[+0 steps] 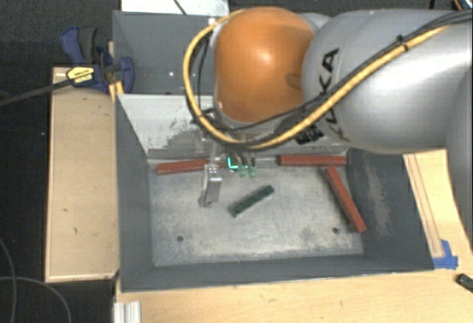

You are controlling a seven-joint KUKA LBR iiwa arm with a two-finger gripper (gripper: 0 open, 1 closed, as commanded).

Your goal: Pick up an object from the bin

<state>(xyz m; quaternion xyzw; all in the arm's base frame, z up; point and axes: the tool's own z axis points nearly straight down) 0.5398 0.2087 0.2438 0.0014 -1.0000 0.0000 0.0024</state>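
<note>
A small dark green bar [251,201] lies flat on the bin floor near the middle, slanting up to the right. My gripper [211,194] hangs low over the floor just left of the bar, under the arm's orange cover. Its grey metal tip stands a short gap away from the bar's left end. Nothing shows in its hold. Most of the gripper is hidden by the cover.
Three reddish-brown strips lie on the floor: one at the back left [179,165], one at the back right [312,160] and one slanting down the right side [346,199]. The arm covers the bin's back right.
</note>
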